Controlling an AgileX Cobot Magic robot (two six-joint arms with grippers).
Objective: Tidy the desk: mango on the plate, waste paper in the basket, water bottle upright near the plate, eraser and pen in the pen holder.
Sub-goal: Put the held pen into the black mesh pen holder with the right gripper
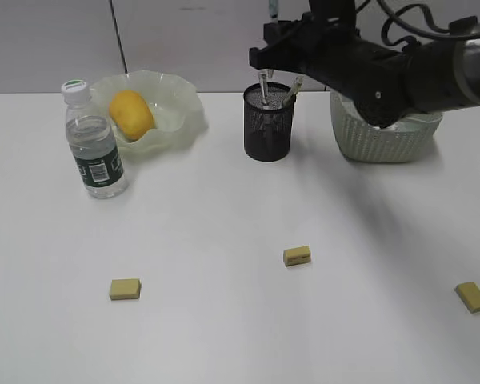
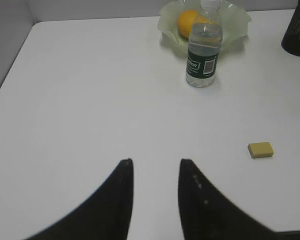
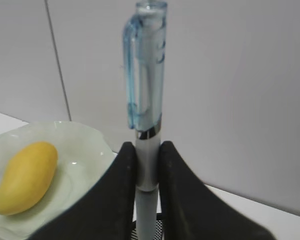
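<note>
My right gripper (image 1: 274, 34) is shut on a pen (image 1: 273, 9) with a clear blue cap and holds it upright right above the black mesh pen holder (image 1: 268, 124), which has two pens in it. The right wrist view shows the jaws (image 3: 147, 146) clamped on the pen (image 3: 149, 95), with the holder's rim (image 3: 160, 228) below. The mango (image 1: 131, 114) lies in the wavy green plate (image 1: 176, 100). The water bottle (image 1: 94, 144) stands upright to the left of the plate. My left gripper (image 2: 155, 162) is open and empty over bare desk (image 2: 90, 100). The waste paper is partly in view in the basket.
Three yellowish erasers lie on the desk: front left (image 1: 125, 289), middle (image 1: 297, 256) and far right (image 1: 472, 297). The pale green woven basket (image 1: 376, 140) stands right of the pen holder, partly behind my right arm. One eraser shows in the left wrist view (image 2: 260, 149).
</note>
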